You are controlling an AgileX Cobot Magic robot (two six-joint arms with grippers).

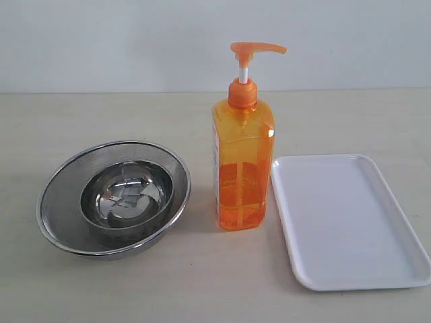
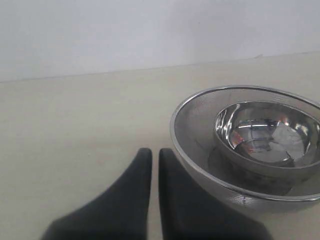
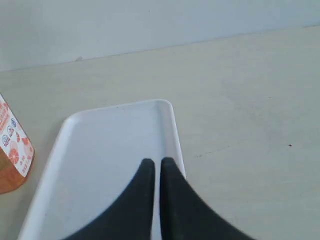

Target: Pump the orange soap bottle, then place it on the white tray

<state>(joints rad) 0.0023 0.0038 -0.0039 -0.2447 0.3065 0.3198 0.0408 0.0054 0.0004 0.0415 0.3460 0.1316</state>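
The orange soap bottle (image 1: 242, 165) stands upright on the table between the steel bowls and the white tray (image 1: 347, 222), its pump head raised on the white stem. Neither arm shows in the exterior view. In the right wrist view my right gripper (image 3: 156, 162) is shut with nothing in it, over the tray (image 3: 100, 165) near its rim; the bottle's labelled corner (image 3: 12, 155) shows at the frame edge. In the left wrist view my left gripper (image 2: 152, 152) is shut and empty, just beside the outer bowl's rim (image 2: 175, 135).
Two nested round steel bowls (image 1: 114, 198) sit left of the bottle, the smaller one (image 2: 267, 135) inside the larger. A pale wall runs behind the beige table (image 1: 202, 282).
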